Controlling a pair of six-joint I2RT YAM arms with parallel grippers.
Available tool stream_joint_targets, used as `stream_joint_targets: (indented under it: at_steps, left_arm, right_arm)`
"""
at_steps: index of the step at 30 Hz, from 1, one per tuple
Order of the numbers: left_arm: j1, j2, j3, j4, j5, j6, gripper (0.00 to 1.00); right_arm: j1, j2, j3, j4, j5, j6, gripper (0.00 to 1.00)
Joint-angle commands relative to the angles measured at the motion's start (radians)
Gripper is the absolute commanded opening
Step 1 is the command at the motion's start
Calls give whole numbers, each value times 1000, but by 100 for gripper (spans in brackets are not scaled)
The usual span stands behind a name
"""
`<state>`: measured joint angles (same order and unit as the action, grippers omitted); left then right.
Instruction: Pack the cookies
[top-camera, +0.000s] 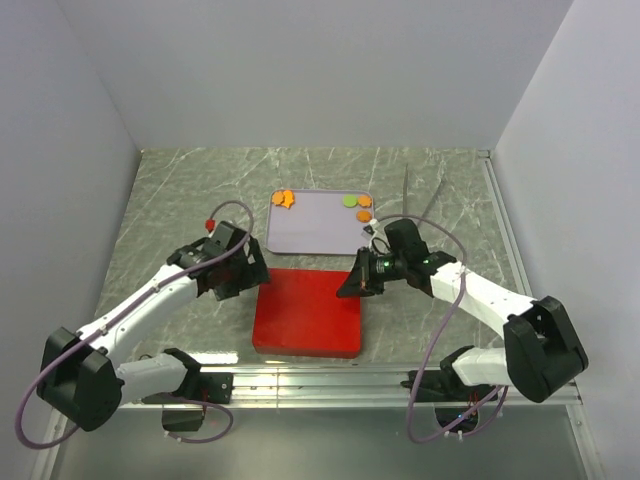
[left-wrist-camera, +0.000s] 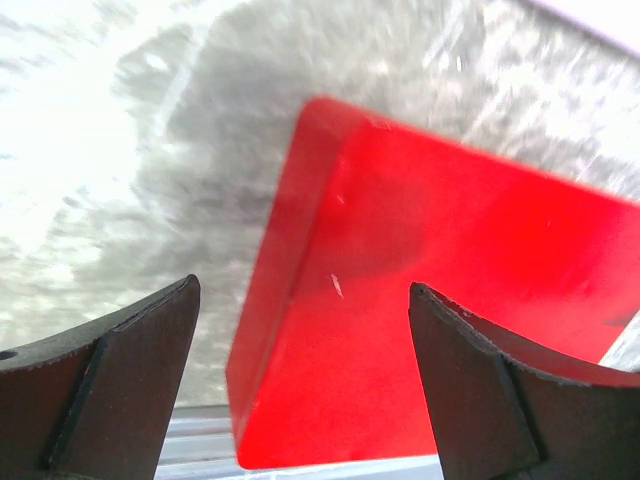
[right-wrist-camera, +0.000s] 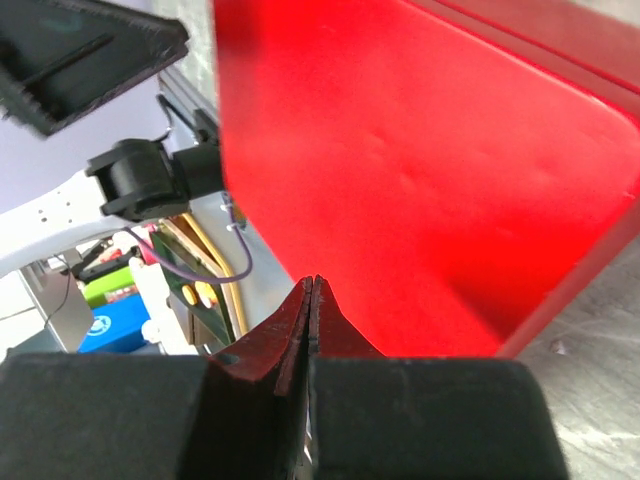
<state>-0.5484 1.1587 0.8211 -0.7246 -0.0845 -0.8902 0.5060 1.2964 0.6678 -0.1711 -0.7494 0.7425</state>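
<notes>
Top external view: the grey marbled table (top-camera: 180, 200) carries a red box (top-camera: 308, 310) at its near middle, and a pale lilac tray (top-camera: 315, 228) lies just behind the red box. The left gripper (top-camera: 252, 272) hangs at the red box's left edge, jaws spread wide and empty; in the left wrist view a corner of the box shows between them. The right gripper (top-camera: 352, 285) sits over the red box's far right corner, jaws pressed together on nothing. The cookies (top-camera: 285, 198) lie behind the red box in the tray's far corners: orange irregular pieces on the left, a green disc (top-camera: 349, 200) and two orange discs (top-camera: 365, 201) on the right.
</notes>
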Motion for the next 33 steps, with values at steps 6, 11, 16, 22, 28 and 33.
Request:
stream_joint_targets:
  at_steps: [6, 11, 16, 22, 28, 33]
  left_arm:
    - [143, -56, 70, -10, 8, 115, 92]
    - [189, -50, 105, -9, 2, 158, 92]
    - [212, -39, 148, 4, -38, 198, 91]
    - [226, -33, 184, 74, -78, 234, 93]
    - [226, -53, 219, 137, -127, 247, 91]
    - [226, -195, 199, 223, -231, 273, 93]
  right_arm:
    - [2, -71, 173, -157, 12, -75, 16]
    - [2, -100, 255, -215, 15, -107, 36]
    - [2, -138, 320, -295, 28, -152, 57]
    - [2, -227, 380, -390, 70, -236, 66]
    - [5, -333, 394, -424, 102, -298, 67]
    - [6, -416, 365, -364, 183, -316, 67]
